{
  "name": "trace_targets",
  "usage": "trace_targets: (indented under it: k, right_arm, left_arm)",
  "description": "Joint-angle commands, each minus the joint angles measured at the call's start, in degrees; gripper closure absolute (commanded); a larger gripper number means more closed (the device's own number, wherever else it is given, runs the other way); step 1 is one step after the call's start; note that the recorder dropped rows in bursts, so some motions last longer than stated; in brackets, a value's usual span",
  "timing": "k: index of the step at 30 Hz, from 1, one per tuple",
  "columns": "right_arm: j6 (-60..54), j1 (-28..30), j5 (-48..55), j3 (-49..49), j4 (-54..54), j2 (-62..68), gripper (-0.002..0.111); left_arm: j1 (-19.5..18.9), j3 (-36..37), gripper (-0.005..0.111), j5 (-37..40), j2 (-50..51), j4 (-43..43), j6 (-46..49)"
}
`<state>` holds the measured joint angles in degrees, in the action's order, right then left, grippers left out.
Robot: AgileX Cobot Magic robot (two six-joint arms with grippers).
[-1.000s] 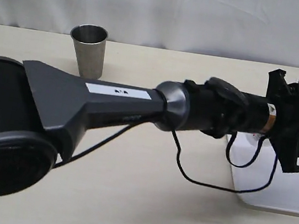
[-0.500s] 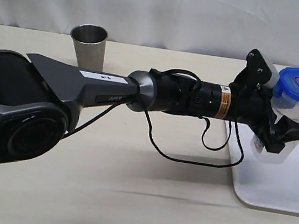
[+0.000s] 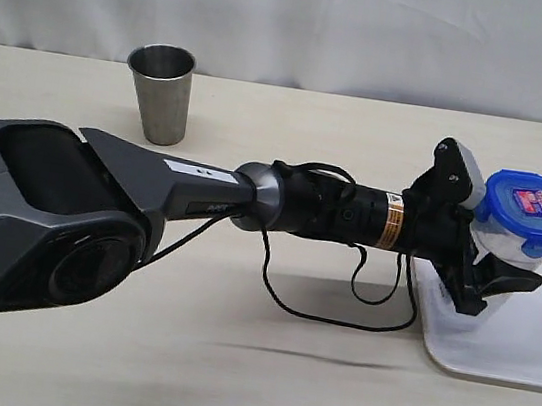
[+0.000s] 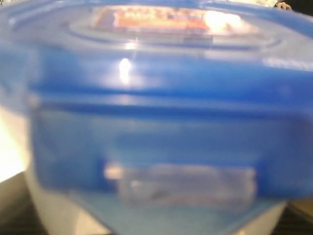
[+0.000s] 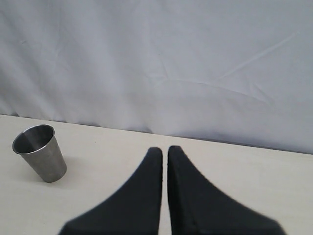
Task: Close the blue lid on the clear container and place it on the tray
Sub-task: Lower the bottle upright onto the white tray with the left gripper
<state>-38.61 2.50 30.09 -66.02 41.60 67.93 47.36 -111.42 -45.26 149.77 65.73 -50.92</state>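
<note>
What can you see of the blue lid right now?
The blue lid is glossy blue plastic, rounded-square, with a small colourful sticker on its top face. In the left wrist view a snap flap hangs folded down on its near side. It sits top-up on the clear container, over the tray. Only the container touches it; the left gripper holds the container below it.

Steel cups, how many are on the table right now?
1. The steel cup stands upright at the back left of the table in the exterior view, near the backdrop. The left arm covers no part of it, and no other cup is in view.
</note>
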Motion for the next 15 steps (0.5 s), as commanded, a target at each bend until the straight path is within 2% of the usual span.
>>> trace_targets:
  k: [1,6,9,13,15]
  right_arm:
    - [-0.6,0.3,0.4,0.2,-0.3,-0.3,0.104]
    - [-0.6,0.3,0.6,0.2,-0.3,-0.3,0.104]
    - [-0.6,0.3,0.6,0.2,-0.3,-0.3,0.104]
    - [-0.6,0.3,0.9,0.4,-0.3,-0.3,0.104]
    - [-0.6,0.3,0.9,0.4,-0.3,-0.3,0.104]
  left_arm:
    - [0.4,-0.2,0.106,0.0,-0.5,-1.5,0.2]
    - [1.1,-0.2,0.088,-0.3,-0.4,0.0,0.0]
    - [1.3,-0.2,0.073,-0.3,-0.4,0.0,0.0]
    - [1.5,-0.2,0.039,-0.2,-0.4,-0.3,0.0]
    - [1.5,-0.2,0.028,0.7,-0.4,-0.3,0.0]
